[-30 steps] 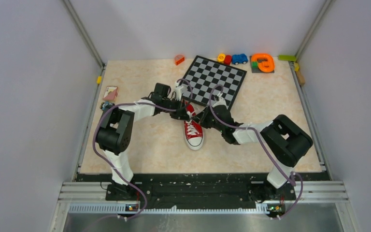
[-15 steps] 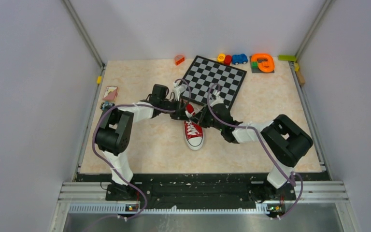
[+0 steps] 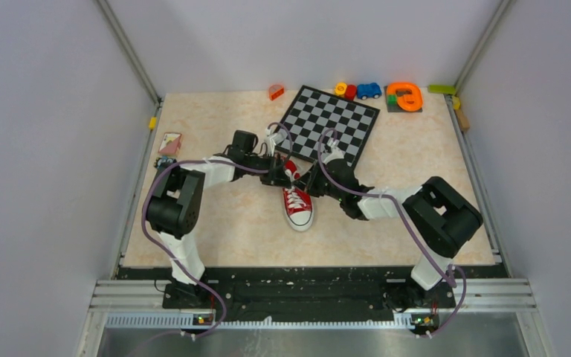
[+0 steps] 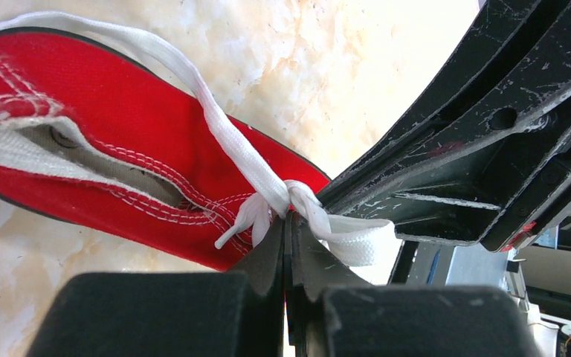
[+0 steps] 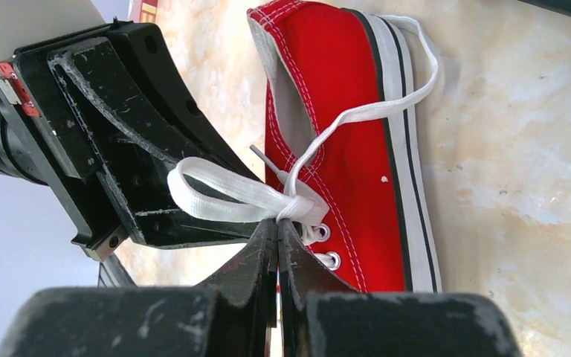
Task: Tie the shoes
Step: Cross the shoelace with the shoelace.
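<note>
The table (image 3: 230,223) is a pale beige, marbled surface. It is closed in by plain grey walls (image 3: 52,149) on the left, right and far sides, with metal rails (image 3: 305,294) running along the bottom of the top view.

A black-and-white chessboard (image 3: 329,123) lies tilted in the upper middle of the table. Along the top edge sit a small orange toy (image 3: 276,91), a yellow and red piece (image 3: 344,89), a blue toy car (image 3: 369,90) and an orange ring on a grey base (image 3: 404,97). A green piece (image 3: 441,88) and a wooden piece (image 3: 460,115) are in the upper right corner. At the left edge are a yellow bit (image 3: 152,123), a pinkish card (image 3: 170,142) and a small dark item (image 3: 165,161); what that item is cannot be told.

The red shoe (image 3: 297,204) stands on its sole in the middle of the table. Its white toe cap points to the bottom of the frame and its heel is near the chessboard's lower corner.

Both arms reach in over the heel end of the shoe and meet there. The left gripper (image 4: 286,223) has its fingers pressed together, pinching the white laces (image 4: 290,197) at the crossing. A flat loop of lace runs off to the right of its tips. The right gripper (image 5: 277,227) is likewise fully closed on the laces at the same knot. From there a loop bends to the left of the frame and one strand trails up over the shoe's side.
</note>
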Robot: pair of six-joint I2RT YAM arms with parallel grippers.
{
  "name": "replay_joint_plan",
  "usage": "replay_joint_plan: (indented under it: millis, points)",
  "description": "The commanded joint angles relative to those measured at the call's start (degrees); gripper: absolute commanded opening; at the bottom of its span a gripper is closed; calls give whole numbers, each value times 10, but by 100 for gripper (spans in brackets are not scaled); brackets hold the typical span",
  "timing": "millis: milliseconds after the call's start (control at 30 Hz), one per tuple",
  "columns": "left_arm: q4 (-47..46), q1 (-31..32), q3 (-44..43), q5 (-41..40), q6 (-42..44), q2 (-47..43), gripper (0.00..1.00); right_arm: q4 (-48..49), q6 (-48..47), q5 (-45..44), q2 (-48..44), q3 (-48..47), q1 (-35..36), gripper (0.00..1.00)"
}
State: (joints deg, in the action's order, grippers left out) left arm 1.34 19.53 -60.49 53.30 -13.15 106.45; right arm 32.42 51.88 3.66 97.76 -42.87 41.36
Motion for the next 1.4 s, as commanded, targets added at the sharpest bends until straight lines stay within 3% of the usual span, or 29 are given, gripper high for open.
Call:
replay_joint_plan:
  millis: [0, 300, 667, 1100, 1267, 1367]
  points:
    - [43, 6, -21, 80, 13, 8, 0, 22, -23, 0, -20, -27, -2, 0]
    - [44, 10, -29, 122, 11, 31, 0, 60, -37, 84, -13, -20, -18, 0]
    - [-125, 10, 9, 122, -105, 31, 0, 64, -26, 91, -19, -5, -20, 0]
    - [-108, 11, 21, 123, -142, 19, 0, 62, -28, 98, -16, -3, -31, 0]
    - [-143, 12, 42, 122, -172, 23, 0, 49, -36, 114, -16, -11, -32, 15]
    - [-147, 11, 47, 118, -174, 19, 0, 30, -45, 112, -26, -10, -36, 19]
